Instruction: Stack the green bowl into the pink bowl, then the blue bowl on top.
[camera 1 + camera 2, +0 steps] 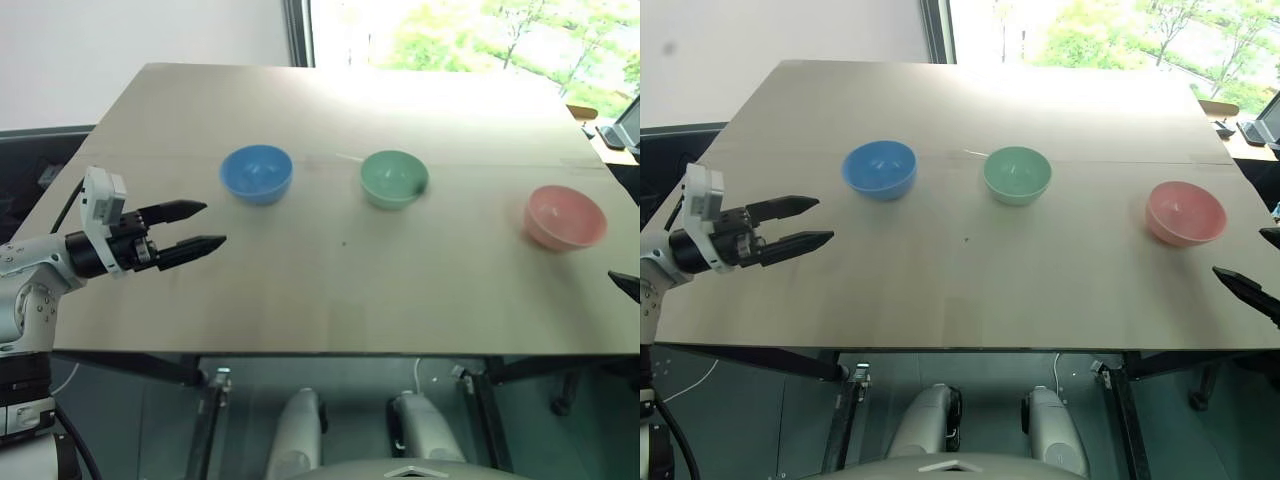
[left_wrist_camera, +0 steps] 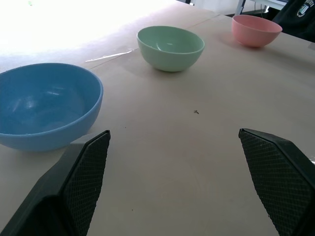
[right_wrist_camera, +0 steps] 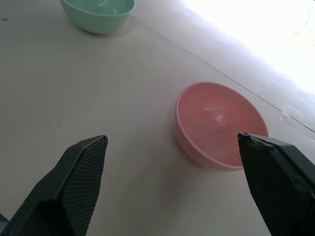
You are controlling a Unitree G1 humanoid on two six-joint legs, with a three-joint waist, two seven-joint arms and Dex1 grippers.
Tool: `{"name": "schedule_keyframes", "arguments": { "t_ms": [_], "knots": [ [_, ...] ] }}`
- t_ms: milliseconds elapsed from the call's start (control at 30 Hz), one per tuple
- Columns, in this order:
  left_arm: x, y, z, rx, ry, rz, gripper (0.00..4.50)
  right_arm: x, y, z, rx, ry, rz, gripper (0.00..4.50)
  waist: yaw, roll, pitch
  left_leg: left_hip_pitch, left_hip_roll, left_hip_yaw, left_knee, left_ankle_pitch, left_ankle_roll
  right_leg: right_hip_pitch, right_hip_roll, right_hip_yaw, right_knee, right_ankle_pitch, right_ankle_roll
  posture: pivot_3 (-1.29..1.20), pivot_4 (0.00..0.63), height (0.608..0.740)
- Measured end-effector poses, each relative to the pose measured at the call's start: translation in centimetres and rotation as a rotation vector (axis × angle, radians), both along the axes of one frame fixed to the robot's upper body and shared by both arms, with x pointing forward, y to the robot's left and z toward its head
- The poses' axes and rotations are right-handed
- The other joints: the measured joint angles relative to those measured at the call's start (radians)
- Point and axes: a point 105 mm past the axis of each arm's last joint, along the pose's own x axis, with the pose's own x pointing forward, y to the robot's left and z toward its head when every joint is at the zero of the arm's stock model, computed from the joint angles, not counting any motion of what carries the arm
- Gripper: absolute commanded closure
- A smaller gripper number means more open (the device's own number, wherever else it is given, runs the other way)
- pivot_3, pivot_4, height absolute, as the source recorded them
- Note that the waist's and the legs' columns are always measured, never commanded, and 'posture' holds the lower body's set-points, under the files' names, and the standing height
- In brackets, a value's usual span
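- A pale table [image 1: 330, 290] below a bright window carries my blue bowl [image 1: 256, 174], green bowl [image 1: 394, 178] and pink bowl [image 1: 565, 217], all empty and apart.
- My left gripper [image 1: 198, 227] hovers level near blue, fingers spread; my right gripper [image 3: 172, 187] faces pink, spread too.

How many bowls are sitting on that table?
3, in a row across the table, each standing apart. The blue bowl is on the robot's left, the green bowl in the middle, and the pink bowl on the right. None looks hidden.
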Motion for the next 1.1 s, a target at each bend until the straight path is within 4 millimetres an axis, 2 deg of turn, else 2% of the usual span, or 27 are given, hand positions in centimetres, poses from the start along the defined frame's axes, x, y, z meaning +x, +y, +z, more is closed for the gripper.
{"name": "schedule_keyframes", "arguments": {
  "t_ms": [100,167,367,600,733,800,967,1033,1067,1100],
  "knots": [
    [0.1,-0.2,0.1,-0.002,0.003,-0.005,0.08,0.8,0.4,0.4,0.002,-0.026,0.007,0.0,-0.002,0.0,0.0,0.0,0.0,0.0,0.001,0.0,0.0,0.0,0.0,0.0,0.0,0.0,0.0,0.0,0.15,0.74],
    [0.2,-1.3,0.5,-0.001,-0.013,-0.044,0.08,1.7,1.3,0.7,-0.001,-0.051,0.031,0.0,-0.003,0.0,0.0,0.0,0.0,0.0,0.001,0.0,0.0,0.0,0.0,0.0,0.001,0.0,0.0,0.0,0.15,0.74],
    [-0.1,-4.5,0.1,-0.015,-0.018,-0.155,0.08,4.2,2.9,-2.1,-0.086,0.045,0.043,0.0,0.0,0.0,0.0,-0.001,0.0,0.0,0.001,0.0,0.0,0.0,0.0,0.0,0.001,0.002,0.003,0.0,0.15,0.74],
    [-0.4,-9.9,1.6,-0.031,-0.096,-0.324,0.08,8.8,4.1,-2.7,-0.061,0.1,0.029,0.0,0.0,0.0,0.0,0.0,0.0,0.0,0.002,0.0,0.0,0.0,0.001,0.001,0.002,0.002,0.003,0.0,0.15,0.74],
    [-0.8,-12.0,1.2,-0.049,-0.092,-0.385,0.08,11.0,3.5,-4.2,-0.085,0.153,-0.032,0.0,-0.001,0.001,0.001,-0.001,0.0,0.0,0.002,0.0,0.0,-0.001,0.001,0.001,0.001,0.002,0.003,0.0,0.15,0.74],
    [-0.9,-12.4,1.1,-0.046,-0.091,-0.392,0.08,11.3,3.3,-5.0,-0.104,0.184,-0.042,0.0,0.0,0.001,0.001,-0.001,0.0,0.0,0.002,0.0,0.0,-0.001,0.001,0.001,0.001,0.002,0.003,0.0,0.15,0.74],
    [-1.2,-12.8,1.4,-0.051,-0.095,-0.396,0.0,12.3,2.8,-5.5,-0.124,0.214,-0.061,2.21,0.0,0.001,0.001,-0.001,0.0,0.0,0.002,0.0,0.0,-0.001,0.001,0.001,0.001,0.002,0.003,0.0,0.15,0.74],
    [-1.5,-13.0,1.5,-0.054,-0.096,-0.403,0.0,12.5,2.6,-5.8,-0.131,0.222,-0.063,2.81,0.0,0.001,0.001,-0.001,0.0,0.0,0.002,0.0,0.0,-0.001,0.001,0.001,0.001,0.002,0.003,0.0,0.15,0.74],
    [-1.5,-13.1,1.5,-0.054,-0.094,-0.401,0.0,12.5,2.5,-5.9,-0.134,0.226,-0.065,3.46,0.0,0.001,0.001,-0.001,0.0,0.0,0.002,0.0,0.0,-0.001,0.001,0.001,0.001,0.002,0.003,0.0,0.15,0.74],
    [-1.5,-13.1,1.4,-0.055,-0.091,-0.399,0.0,12.6,2.4,-6.1,-0.133,0.229,-0.066,3.6,0.0,0.001,0.001,-0.001,0.0,0.0,0.002,0.0,0.0,-0.001,0.001,0.001,0.001,0.002,0.003,0.0,0.15,0.74]
  ]
}}
